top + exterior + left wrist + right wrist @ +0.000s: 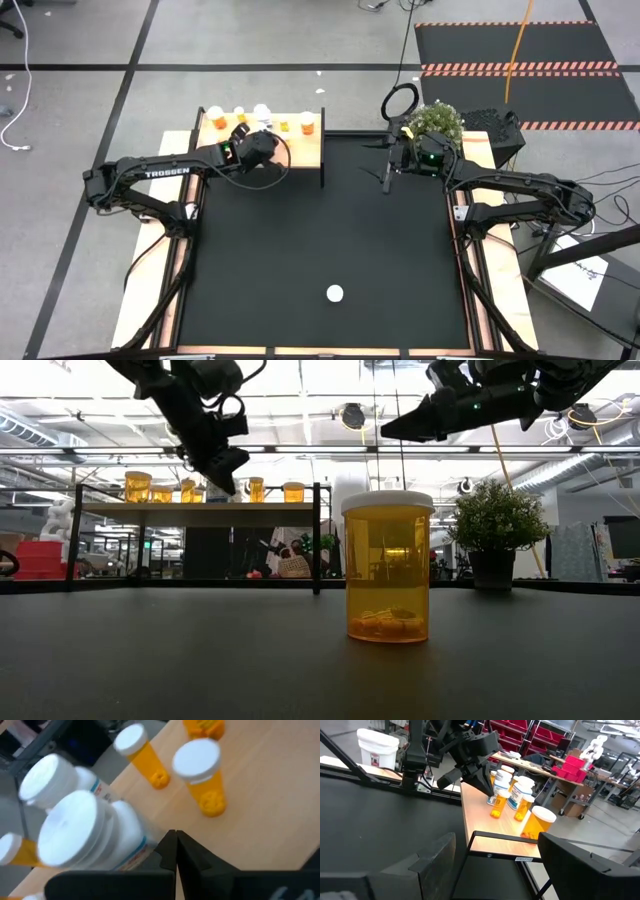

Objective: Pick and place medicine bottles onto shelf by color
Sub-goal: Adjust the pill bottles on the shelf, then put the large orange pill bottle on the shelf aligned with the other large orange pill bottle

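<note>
One orange bottle with a white cap (388,568) stands upright on the black mat, near the front edge (334,293). The light-wood shelf (300,150) stands at the far left and carries several orange bottles (202,775) and white bottles (82,832). My left gripper (240,133) is over the shelf, shut and empty, its fingertips (175,842) close beside a white bottle; it also shows in the right wrist view (482,782). My right gripper (388,182) hangs open and empty above the mat's far edge, its fingers (437,857) apart. My left gripper's shut fingers stand right beside a white bottle's side (142,845) on the shelf. I cannot tell whether they touch it.
A potted plant (435,122) stands at the far right behind my right gripper. The shelf has thin black legs and a black end post (322,160) at its right end. The mat (330,230) lies open between the arms.
</note>
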### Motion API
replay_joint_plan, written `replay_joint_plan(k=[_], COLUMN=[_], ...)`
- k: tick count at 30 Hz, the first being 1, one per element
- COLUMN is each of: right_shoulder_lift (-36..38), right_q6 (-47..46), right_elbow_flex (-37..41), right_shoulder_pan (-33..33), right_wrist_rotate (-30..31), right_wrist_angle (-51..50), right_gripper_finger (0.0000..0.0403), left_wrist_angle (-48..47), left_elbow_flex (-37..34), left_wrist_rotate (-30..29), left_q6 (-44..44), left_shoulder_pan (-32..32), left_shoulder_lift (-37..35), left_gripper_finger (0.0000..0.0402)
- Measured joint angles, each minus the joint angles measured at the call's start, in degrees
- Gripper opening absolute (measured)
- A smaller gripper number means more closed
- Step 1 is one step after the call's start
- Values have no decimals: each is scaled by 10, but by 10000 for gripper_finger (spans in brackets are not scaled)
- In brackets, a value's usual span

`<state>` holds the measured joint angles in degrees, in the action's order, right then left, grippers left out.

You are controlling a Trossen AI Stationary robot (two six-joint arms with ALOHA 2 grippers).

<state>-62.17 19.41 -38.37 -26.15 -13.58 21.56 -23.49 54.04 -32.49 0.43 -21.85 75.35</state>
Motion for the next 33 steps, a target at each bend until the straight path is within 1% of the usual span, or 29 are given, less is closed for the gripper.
replay_joint_plan(k=[3, 5, 7, 9, 11, 14, 18, 23, 25, 29, 33], right_shoulder_lift=[0, 0, 0, 0, 0, 0, 0, 0, 0, -18, -75], right_q6=[-27, -60, -83, -95, -112, -133, -172, -261, -298, -355, -405], right_elbow_flex=[0, 0, 0, 0, 0, 0, 0, 0, 0, 0, -21], right_shoulder_pan=[0, 4, 18, 42, 74, 135, 228, 334, 373, 443, 492], right_wrist_rotate=[0, 0, 1, 1, 7, 60, 138, 191, 208, 248, 266], right_wrist_angle=[0, -4, -15, -29, -53, -92, -134, -152, -161, -158, -159], right_gripper_finger=[276, 276, 276, 276, 276, 276, 276, 276, 277, 277, 292], left_wrist_angle=[16, 29, 37, 35, 22, 22, -7, -66, -82, -84, -80], left_elbow_flex=[0, 0, 0, 7, 13, 19, 19, 19, 19, 19, 19], left_wrist_rotate=[30, 55, 73, 75, 75, 74, 61, 55, 55, 55, 56], left_q6=[9, 10, 15, 20, 21, 18, 4, -40, -57, -70, -73], left_shoulder_pan=[2, 9, 19, 34, 48, 70, 98, 136, 152, 182, 200], left_shoulder_lift=[-2, -8, -22, -38, -64, -110, -170, -224, -232, -233, -219], left_gripper_finger=[5, 12, 20, 24, 25, 25, 26, 26, 26, 26, 26])
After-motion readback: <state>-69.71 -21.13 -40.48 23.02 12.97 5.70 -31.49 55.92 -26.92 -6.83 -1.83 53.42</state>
